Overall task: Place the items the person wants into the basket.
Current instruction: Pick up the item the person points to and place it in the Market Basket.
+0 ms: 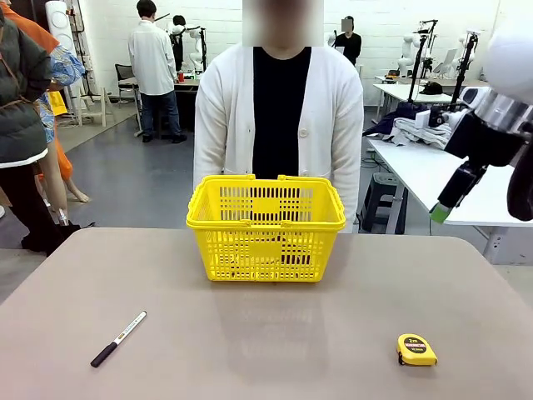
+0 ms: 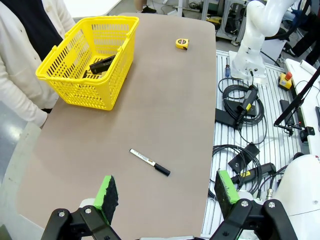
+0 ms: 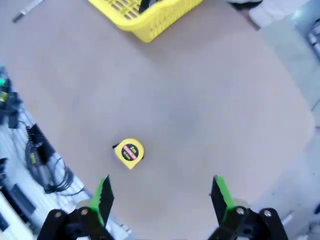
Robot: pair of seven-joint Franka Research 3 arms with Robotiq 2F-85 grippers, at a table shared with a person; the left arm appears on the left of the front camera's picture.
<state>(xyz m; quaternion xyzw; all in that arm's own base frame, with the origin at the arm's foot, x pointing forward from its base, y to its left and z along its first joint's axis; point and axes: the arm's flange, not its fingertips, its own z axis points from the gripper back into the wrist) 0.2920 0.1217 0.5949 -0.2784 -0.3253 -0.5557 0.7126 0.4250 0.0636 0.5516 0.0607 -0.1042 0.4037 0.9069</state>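
Observation:
The yellow basket (image 1: 266, 225) stands at the far middle of the table, right in front of the person (image 1: 278, 117) in a white cardigan. Black items (image 2: 102, 65) lie inside the basket (image 2: 87, 60); I cannot tell which ones they are. My left gripper (image 2: 166, 190) hangs open and empty high above the table's near left side, to the left of the marker. My right gripper (image 1: 483, 210) is raised at the right, open and empty. In its wrist view the right gripper (image 3: 161, 194) looks down on the table's right part, with the basket (image 3: 150, 20) at the top edge.
A white marker with a black cap (image 1: 118, 338) lies front left on the table (image 1: 266, 333), also seen as the marker (image 2: 150, 162). A small yellow tape measure (image 1: 415, 349) sits front right, the same tape measure (image 3: 129, 153) below my right gripper. Cables and gear (image 2: 245, 105) lie beside the table.

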